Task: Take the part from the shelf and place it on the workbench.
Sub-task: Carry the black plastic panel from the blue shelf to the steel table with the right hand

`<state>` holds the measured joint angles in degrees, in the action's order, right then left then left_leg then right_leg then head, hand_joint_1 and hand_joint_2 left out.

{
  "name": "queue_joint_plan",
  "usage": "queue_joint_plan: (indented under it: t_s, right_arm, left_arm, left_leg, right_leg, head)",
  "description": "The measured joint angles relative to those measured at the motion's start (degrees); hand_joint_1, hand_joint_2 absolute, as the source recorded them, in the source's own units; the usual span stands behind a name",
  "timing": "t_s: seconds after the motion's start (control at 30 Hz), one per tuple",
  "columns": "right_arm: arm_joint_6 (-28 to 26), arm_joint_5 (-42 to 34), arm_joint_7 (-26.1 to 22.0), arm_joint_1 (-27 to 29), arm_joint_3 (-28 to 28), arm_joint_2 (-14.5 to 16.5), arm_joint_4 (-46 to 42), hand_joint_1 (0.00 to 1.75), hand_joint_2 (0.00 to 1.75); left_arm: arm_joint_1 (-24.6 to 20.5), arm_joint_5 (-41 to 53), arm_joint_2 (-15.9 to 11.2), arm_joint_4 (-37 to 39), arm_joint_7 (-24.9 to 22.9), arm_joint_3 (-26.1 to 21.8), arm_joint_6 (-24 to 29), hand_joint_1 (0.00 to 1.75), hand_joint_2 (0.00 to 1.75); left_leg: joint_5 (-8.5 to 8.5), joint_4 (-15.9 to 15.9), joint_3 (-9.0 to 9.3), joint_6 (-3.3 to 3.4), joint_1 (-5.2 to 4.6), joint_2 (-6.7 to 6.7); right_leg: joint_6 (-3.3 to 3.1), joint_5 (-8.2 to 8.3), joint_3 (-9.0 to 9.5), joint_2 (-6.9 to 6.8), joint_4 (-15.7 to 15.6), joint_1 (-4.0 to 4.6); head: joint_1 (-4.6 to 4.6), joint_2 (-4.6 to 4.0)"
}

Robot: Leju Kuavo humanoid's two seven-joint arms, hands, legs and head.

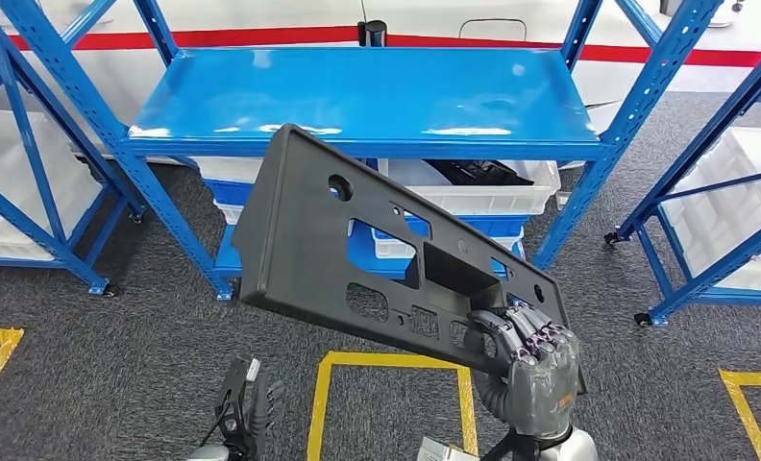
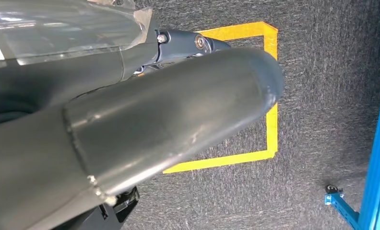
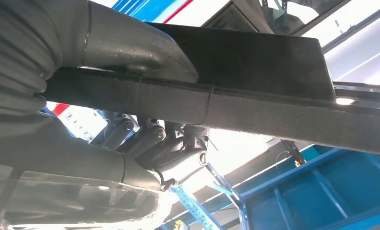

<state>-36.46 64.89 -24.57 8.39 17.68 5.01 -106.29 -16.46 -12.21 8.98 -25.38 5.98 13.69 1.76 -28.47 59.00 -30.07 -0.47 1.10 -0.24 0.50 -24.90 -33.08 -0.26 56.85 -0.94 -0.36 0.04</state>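
Carrying is the step you are in: the right hand [image 1: 535,360] grasps the part [image 1: 377,254] by its lower edge, and the part hangs in the air, off the shelf [image 1: 357,96]. Judging from that, the pick is done and the placing is left. No workbench appears in front of you, so your next move likely calls for a turn or a walk to find it, keeping the panel steady on the way.

Closest in, the right wrist view shows the thumb [image 3: 145,52] pressed on one face of the part's edge and the darker fingers [image 3: 154,139] curled against the other, so the edge sits clamped between them. From the grip the part runs up and away to the left of the hand, tilted, with most of its length out past the fingers. That long overhang could let it swing or slip in a one-sided hold, so move gently.

Your left hand [image 1: 247,403] hangs low, well apart from the part; its fingers look to hold nothing, but whether they are spread or curled you cannot tell.

Beyond the part stands the shelf, its blue top deck bare, with white bins [image 1: 482,187] on the level beneath.
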Motion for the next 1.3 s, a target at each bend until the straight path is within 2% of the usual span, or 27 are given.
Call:
queue_joint_plan:
  t_s: [0.03, 0.13, 0.17, 0.2, 0.27, 0.3, 0.33, 0.37, 0.4, 0.43, 0.5, 0.53, 0.57, 0.63, 0.67, 0.73, 0.8, 0.83, 0.87, 0.9, 0.97, 1.0, 1.03, 1.07, 1.17, 1.23, 1.3]
  right_arm:
    - [0.0, -0.05, 0.0, -0.2, 0.04, 0.01, 0.09, 1.75, 1.75]
    - [0.0, -0.14, 0.03, -0.63, 0.2, 0.03, 0.39, 1.75, 1.75]
    - [0.0, -0.18, 0.06, -0.71, 0.21, 0.03, 0.46, 1.75, 1.75]
    - [0.0, -0.21, 0.1, -0.78, 0.21, 0.03, 0.53, 1.75, 1.75]
    - [0.0, -0.25, 0.15, -0.9, 0.22, 0.01, 0.72, 1.75, 1.75]
    - [0.0, -0.25, 0.16, -0.92, 0.22, -0.02, 0.84, 1.75, 1.75]
    - [0.0, -0.24, 0.2, -0.92, 0.22, -0.04, 0.97, 1.75, 1.75]
    - [0.0, -0.24, 0.24, -0.92, 0.21, -0.05, 1.09, 1.75, 1.75]
    - [0.0, -0.24, 0.28, -0.95, 0.21, -0.06, 1.17, 1.75, 1.75]
    - [0.0, -0.24, 0.32, -1.01, 0.21, -0.07, 1.22, 1.75, 1.75]
    - [0.0, -0.21, 0.33, -1.18, 0.24, -0.05, 1.25, 1.75, 1.75]
    - [0.0, -0.2, 0.34, -1.27, 0.23, -0.05, 1.25, 1.75, 1.75]
    - [0.0, -0.19, 0.34, -1.32, 0.24, -0.05, 1.28, 1.75, 1.75]
    - [0.0, -0.18, 0.35, -1.37, 0.24, -0.03, 1.36, 1.75, 1.75]
    - [0.0, -0.16, 0.35, -1.39, 0.26, -0.01, 1.4, 1.75, 1.75]
    - [0.0, -0.12, 0.35, -1.46, 0.32, 0.04, 1.45, 1.75, 1.75]
    - [0.0, -0.11, 0.35, -1.51, 0.38, 0.08, 1.53, 1.75, 1.75]
    - [0.0, -0.11, 0.35, -1.51, 0.4, 0.09, 1.6, 1.75, 1.75]
    - [0.0, -0.1, 0.36, -1.51, 0.42, 0.09, 1.67, 1.75, 1.75]
    - [0.0, -0.09, 0.37, -1.51, 0.44, 0.1, 1.73, 1.75, 1.75]
    - [0.0, -0.09, 0.37, -1.53, 0.53, 0.11, 1.81, 1.75, 1.75]
    - [0.0, -0.1, 0.38, -1.57, 0.6, 0.13, 1.82, 1.75, 1.75]
    - [0.0, -0.12, 0.38, -1.61, 0.69, 0.14, 1.82, 1.75, 1.75]
    - [0.0, -0.16, 0.39, -1.63, 0.79, 0.15, 1.82, 1.75, 1.75]
    - [0.0, -0.25, 0.4, -1.57, 0.98, 0.13, 1.82, 1.75, 1.75]
    - [0.0, -0.25, 0.48, -1.55, 0.97, 0.07, 1.82, 1.75, 1.75]
    - [0.0, -0.17, 0.64, -1.44, 0.96, -0.05, 1.85, 1.75, 1.75]
  left_arm:
    - [-0.03, 0.05, -0.01, -0.01, 0.09, -0.1, 0.03, 0.0, 0.0]
    - [-0.05, 0.35, 0.03, 0.0, 0.35, -0.52, 0.16, 0.0, 0.0]
    - [-0.11, 0.51, 0.08, -0.01, 0.43, -0.66, 0.19, 0.0, 0.0]
    - [-0.17, 0.65, 0.13, -0.01, 0.5, -0.78, 0.2, 0.0, 0.0]
    - [-0.19, 0.83, 0.18, -0.01, 0.58, -0.95, 0.19, 0.0, 0.0]
    - [-0.16, 0.87, 0.19, 0.0, 0.59, -1.03, 0.19, 0.0, 0.0]
    - [-0.14, 0.91, 0.19, 0.01, 0.6, -1.1, 0.19, 0.0, 0.0]
    - [-0.12, 0.93, 0.18, 0.01, 0.6, -1.18, 0.19, 0.0, 0.0]
    - [-0.12, 0.95, 0.17, 0.01, 0.6, -1.24, 0.19, 0.0, 0.0]
    - [-0.13, 0.95, 0.18, 0.0, 0.6, -1.26, 0.19, 0.0, 0.0]
    - [-0.13, 0.96, 0.18, -0.01, 0.61, -1.31, 0.19, 0.0, 0.0]
    - [-0.13, 0.97, 0.19, -0.02, 0.62, -1.33, 0.19, 0.0, 0.0]
    - [-0.13, 0.97, 0.2, -0.02, 0.63, -1.35, 0.19, 0.0, 0.0]
    - [-0.1, 1.01, 0.21, -0.01, 0.65, -1.37, 0.19, 0.0, 0.0]
    - [-0.07, 1.02, 0.17, -0.01, 0.65, -1.39, 0.19, 0.0, 0.0]
    - [-0.02, 1.04, 0.08, 0.01, 0.65, -1.42, 0.2, 0.0, 0.0]
    - [0.05, 1.04, 0.04, 0.01, 0.65, -1.44, 0.21, 0.0, 0.0]
    - [0.13, 1.04, 0.02, 0.01, 0.65, -1.45, 0.21, 0.0, 0.0]
    - [0.22, 1.04, 0.0, 0.01, 0.65, -1.47, 0.21, 0.0, 0.0]
    - [0.29, 1.04, -0.02, 0.01, 0.65, -1.48, 0.21, 0.0, 0.0]
    - [0.29, 1.04, -0.02, 0.0, 0.65, -1.5, 0.21, 0.0, 0.0]
    - [0.25, 1.04, -0.02, -0.01, 0.65, -1.5, 0.21, 0.0, 0.0]
    - [0.24, 1.04, -0.02, -0.01, 0.66, -1.53, 0.21, 0.0, 0.0]
    - [0.25, 1.04, -0.03, -0.02, 0.66, -1.59, 0.21, 0.0, 0.0]
    - [0.35, 1.04, -0.11, -0.02, 0.68, -1.98, 0.26, 0.0, 0.0]
    - [0.38, 1.04, -0.14, -0.03, 0.71, -2.26, 0.29, 0.0, 0.0]
    - [0.65, 1.08, -0.16, -0.05, 0.75, -2.58, 0.3, 0.0, 0.0]
  left_leg:
    - [-0.12, -1.76, 0.97, 0.3, -0.17, -0.05]
    - [0.85, -2.65, 0.42, 1.7, -0.55, 0.11]
    - [1.52, -2.95, 0.01, 2.31, -0.53, 0.24]
    - [2.25, -3.25, -0.56, 2.86, -0.48, 0.38]
    - [3.4, -3.33, -1.95, 3.4, -0.52, 0.55]
    - [3.96, -3.3, -2.71, 3.46, -0.57, 0.62]
    - [4.52, -3.26, -3.47, 3.41, -0.6, 0.67]
    - [5.1, -3.19, -4.24, 3.3, -0.61, 0.7]
    - [5.61, -3.08, -4.95, 3.14, -0.61, 0.71]
    - [6.06, -2.9, -5.57, 2.93, -0.61, 0.69]
    - [6.83, -2.46, -6.54, 2.35, -0.8, 0.66]
    - [7.18, -2.28, -6.79, 2.01, -0.9, 0.65]
    - [7.53, -2.2, -6.93, 1.72, -0.98, 0.65]
    - [7.84, -2.03, -7.14, 1.13, -0.78, 0.56]
    - [6.93, -1.37, -7.49, 0.85, -0.64, 0.45]
    - [2.05, 3.3, -9.14, 0.27, -0.39, 0.23]
    - [-3.21, 10.9, -11.23, -0.18, -0.36, 0.2]
    - [-4.18, 13.73, -11.65, -0.31, -0.34, 0.2]
    - [-3.9, 14.69, -11.12, -0.34, -0.33, 0.21]
    - [-2.76, 13.44, -9.45, -0.27, -0.32, 0.21]
    - [-0.5, 5.69, -3.6, 0.12, -0.33, 0.15]
    - [-0.08, 1.9, -1.05, 0.41, -0.43, 0.07]
    - [-0.06, -0.65, 0.54, 0.72, -0.6, 0.0]
    - [-0.3, -1.8, 1.11, 1.01, -0.81, -0.06]
    - [0.82, -2.32, 0.54, 2.23, -0.94, 0.15]
    - [1.98, -2.79, -0.27, 3.23, -0.71, 0.43]
    - [3.03, -2.76, -1.72, 3.7, -0.82, 0.61]
  right_leg:
    - [0.4, 0.31, -0.19, -0.03, 0.05, 0.08]
    - [1.7, 1.05, -0.92, -0.03, 0.02, 0.2]
    - [1.73, 0.22, -1.65, 0.0, 0.96, 0.24]
    - [1.51, -1.48, -2.75, 0.03, 3.1, 0.27]
    - [0.8, -6.13, -5.39, 0.06, 10.18, 0.09]
    - [0.85, -7.76, -6.34, 0.06, 13.82, 0.03]
    - [1.2, -8.37, -6.5, 0.06, 15.97, 0.02]
    - [1.73, -8.08, -5.66, 0.06, 16.28, 0.01]
    - [2.29, -7.02, -3.64, 0.06, 14.19, 0.01]
    - [2.65, -5.9, -0.65, 0.05, 10.2, -0.04]
    - [2.47, -5.13, 4.8, 0.16, 2.11, 0.15]
    - [2.1, -5.24, 6.01, 0.29, -0.14, 0.29]
    - [1.74, -5.4, 6.18, 0.44, -0.89, 0.49]
    - [0.9, -4.87, 5.37, 0.48, -0.71, 0.27]
    - [0.33, -4.45, 5.06, 0.38, -0.72, 0.05]
    - [-0.84, -3.31, 4.32, 0.14, -0.81, -0.28]
    - [-1.3, -2.14, 3.12, 0.1, -0.7, -0.07]
    - [-1.26, -1.61, 2.35, 0.1, -0.61, 0.0]
    - [-1.16, -1.16, 1.65, 0.11, -0.5, 0.05]
    - [-1.0, -0.8, 1.04, 0.12, -0.35, 0.07]
    - [-0.56, -0.31, 0.2, 0.13, -0.02, 0.1]
    - [-0.24, -0.1, -0.07, 0.11, 0.13, 0.18]
    - [0.13, 0.15, -0.24, 0.08, 0.23, 0.25]
    - [0.5, 0.45, -0.38, 0.05, 0.28, 0.28]
    - [1.48, 0.8, -1.0, 0.04, 0.55, 0.3]
    - [1.34, -1.78, -2.52, 0.1, 3.51, 0.35]
    - [0.92, -6.32, -5.09, 0.14, 10.73, 0.19]
  head:
    - [0.0, 0.0]
    - [0.01, 0.0]
    - [0.1, 0.0]
    - [0.21, 0.0]
    - [0.43, 0.0]
    - [0.49, 0.0]
    - [0.51, 0.0]
    - [0.54, 0.0]
    - [0.56, 0.0]
    - [0.57, 0.0]
    - [0.53, 0.0]
    - [0.55, 0.0]
    - [0.53, 0.0]
    - [0.5, 0.0]
    - [0.4, 0.0]
    - [0.21, 0.0]
    - [0.07, 0.0]
    - [0.06, 0.0]
    - [0.05, 0.0]
    - [0.05, 0.0]
    - [0.04, 0.0]
    - [0.08, 0.0]
    - [0.11, 0.0]
    - [0.09, 0.0]
    - [0.03, 0.0]
    - [0.23, 0.0]
    - [0.43, 0.0]
